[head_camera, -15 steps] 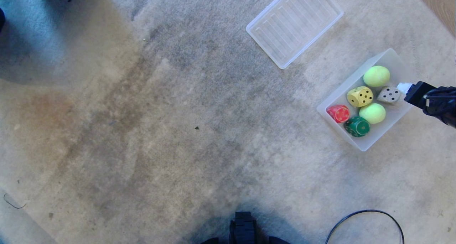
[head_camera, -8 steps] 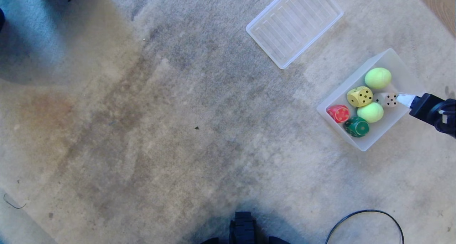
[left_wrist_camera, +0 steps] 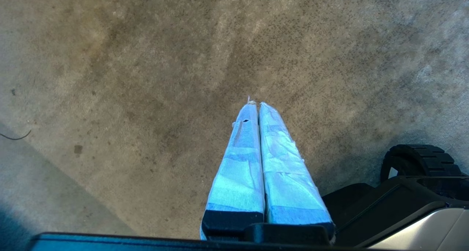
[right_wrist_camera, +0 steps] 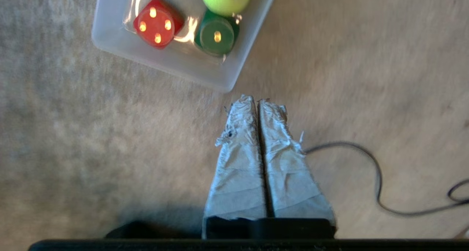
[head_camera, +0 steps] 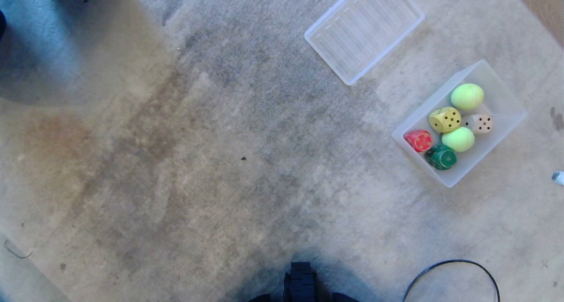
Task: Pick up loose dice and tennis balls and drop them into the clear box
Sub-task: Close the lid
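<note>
A translucent, frosted-white deep plastic box (head_camera: 506, 101) shows two fuzzy yellow-green tennis balls (head_camera: 467, 96). With them are a red rounded die (head_camera: 418, 140) with pale yellow pips, a dark green die (head_camera: 441, 156) with yellow pips, a yellow die (head_camera: 445, 119) with black pips and a cream die (head_camera: 479, 123) with dark pips. The mottled carpet (head_camera: 220, 161) is beige-grey, and the clear flat tray (head_camera: 364, 28) is ribbed.

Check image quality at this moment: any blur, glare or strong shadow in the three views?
Head view: sharp; a dark shadow over the carpet at upper left, another by the robot base. Right wrist view: carpet smeared by motion blur, glare on the clear box floor near the red die. Left wrist view: sharp, with a bluish tint on the left gripper.
</note>
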{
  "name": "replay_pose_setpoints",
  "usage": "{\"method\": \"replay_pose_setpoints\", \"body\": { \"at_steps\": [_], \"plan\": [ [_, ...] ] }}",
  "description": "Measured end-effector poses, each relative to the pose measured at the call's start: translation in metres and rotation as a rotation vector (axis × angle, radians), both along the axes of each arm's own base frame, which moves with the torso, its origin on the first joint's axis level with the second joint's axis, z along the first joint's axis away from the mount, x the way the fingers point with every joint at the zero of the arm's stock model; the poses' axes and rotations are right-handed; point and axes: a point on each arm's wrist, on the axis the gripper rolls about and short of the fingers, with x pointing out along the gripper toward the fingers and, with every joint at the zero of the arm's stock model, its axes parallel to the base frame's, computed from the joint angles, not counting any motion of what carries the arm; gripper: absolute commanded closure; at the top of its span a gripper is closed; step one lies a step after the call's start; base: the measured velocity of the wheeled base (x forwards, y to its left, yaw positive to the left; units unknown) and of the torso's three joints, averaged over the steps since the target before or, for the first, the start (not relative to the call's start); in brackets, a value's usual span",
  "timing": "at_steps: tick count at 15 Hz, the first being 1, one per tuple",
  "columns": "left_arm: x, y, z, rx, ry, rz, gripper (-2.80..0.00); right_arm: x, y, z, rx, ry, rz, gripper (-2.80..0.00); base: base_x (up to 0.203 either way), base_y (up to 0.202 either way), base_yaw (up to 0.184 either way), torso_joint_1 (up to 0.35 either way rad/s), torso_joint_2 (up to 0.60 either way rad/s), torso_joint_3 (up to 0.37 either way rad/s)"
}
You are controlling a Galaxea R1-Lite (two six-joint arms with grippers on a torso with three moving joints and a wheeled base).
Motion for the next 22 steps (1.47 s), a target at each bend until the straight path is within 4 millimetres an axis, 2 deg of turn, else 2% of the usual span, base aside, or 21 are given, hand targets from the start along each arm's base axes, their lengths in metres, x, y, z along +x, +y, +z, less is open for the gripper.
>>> {"method": "replay_pose_setpoints", "body": {
  "at_steps": [2,5,8,10,14,18,22],
  "plan": [
    [0.0,0.0,0.0,0.0,0.0,0.0,0.0,-0.037,0.006,-0.014,-0.01,0.029,0.027,0.0,0.0,0.0,0.0,0.0,0.0,0.0],
    [0.0,0.0,0.0,0.0,0.0,0.0,0.0,-0.087,0.011,-0.051,-0.062,0.074,0.061,0.0,0.0,0.0,0.0,0.0,0.0,0.0],
    [0.0,0.0,0.0,0.0,0.0,0.0,0.0,-0.118,0.013,-0.096,-0.134,0.108,0.084,0.0,0.0,0.0,0.0,0.0,0.0,0.0],
    [0.0,0.0,0.0,-0.001,0.0,0.0,0.0,-0.124,0.014,-0.116,-0.167,0.099,0.086,0.0,0.0,0.0,0.0,0.0,0.0,0.0],
    [0.0,0.0,0.0,0.0,0.0,0.0,0.0,-0.131,0.014,-0.134,-0.209,-0.014,0.158,0.0,0.0,0.0,0.0,0.0,0.0,0.0],
    [0.0,0.0,0.0,-0.001,0.0,0.0,0.0,-0.144,0.015,-0.143,-0.27,-0.15,0.221,0.0,0.0,0.0,0.0,0.0,0.0,0.0],
    [0.0,0.0,0.0,0.0,0.0,0.0,0.0,-0.148,0.015,-0.145,-0.273,-0.2,0.227,0.0,0.0,0.0,0.0,0.0,0.0,0.0]
  ]
}}
